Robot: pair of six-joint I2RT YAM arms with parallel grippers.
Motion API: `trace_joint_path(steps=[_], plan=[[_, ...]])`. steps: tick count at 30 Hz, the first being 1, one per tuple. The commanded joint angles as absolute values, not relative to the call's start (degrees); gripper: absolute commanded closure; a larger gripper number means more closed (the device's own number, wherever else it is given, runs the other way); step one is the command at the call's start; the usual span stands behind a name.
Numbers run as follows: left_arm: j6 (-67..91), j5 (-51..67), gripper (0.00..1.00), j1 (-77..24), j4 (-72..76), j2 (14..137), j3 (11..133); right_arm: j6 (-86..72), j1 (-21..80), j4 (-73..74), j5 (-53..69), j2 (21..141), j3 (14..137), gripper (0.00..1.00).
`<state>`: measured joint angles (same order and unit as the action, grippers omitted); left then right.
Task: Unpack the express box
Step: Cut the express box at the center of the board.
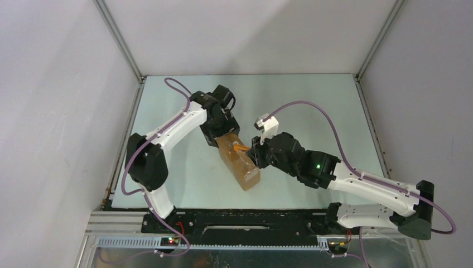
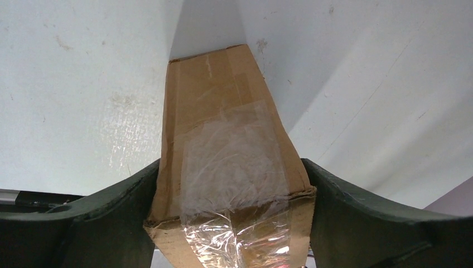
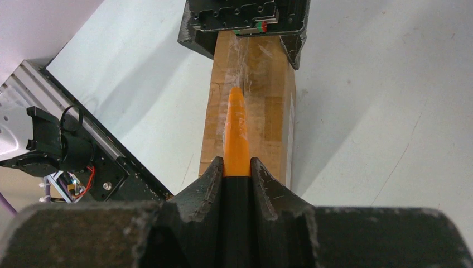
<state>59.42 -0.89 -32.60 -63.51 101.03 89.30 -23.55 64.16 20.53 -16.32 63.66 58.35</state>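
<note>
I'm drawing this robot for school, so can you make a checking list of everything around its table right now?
Surface: pale green table, lightly scuffed.
Job's things: express box, brown cardboard with clear tape over its top and end.
Tool: orange utility knife, pointing along the box's taped top.
Clutter: nothing seen.
Grippers: left end effector closing on one end of the express box; right end effector shut on the utility knife.
Cables: a purple cable loops along each arm, neither across the box.
Surroundings: white walls on three sides, with metal frame rails.
</note>
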Motion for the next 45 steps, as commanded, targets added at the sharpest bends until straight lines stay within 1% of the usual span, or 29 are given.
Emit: trace_joint_path(steps=[1,8,17,27,36,45], plan=[[58.2,-0.5,0.17,-32.9,-63.2,102.3,90.8,-21.1,65.3,22.1,-19.6,64.4,60.7,1.0],[58.8,-0.9,0.21,-32.8,-63.6,102.6,90.6,-20.9,65.8,23.9,-21.3,63.1,60.8,1.0],[59.0,-0.9,0.22,-32.8,-63.6,102.8,90.6,-21.4,66.0,25.0,-22.9,60.9,60.9,1.0],[59.1,-0.5,0.22,-32.8,-63.5,103.2,90.8,-21.1,66.4,26.4,-19.9,61.8,60.9,1.0],[59.1,-0.4,0.22,-32.8,-63.5,103.5,90.8,-20.7,67.1,24.8,-19.8,58.8,60.9,1.0],[59.2,-0.4,0.23,-32.7,-63.2,103.6,90.7,-20.2,67.6,24.7,-19.2,60.4,60.9,1.0]])
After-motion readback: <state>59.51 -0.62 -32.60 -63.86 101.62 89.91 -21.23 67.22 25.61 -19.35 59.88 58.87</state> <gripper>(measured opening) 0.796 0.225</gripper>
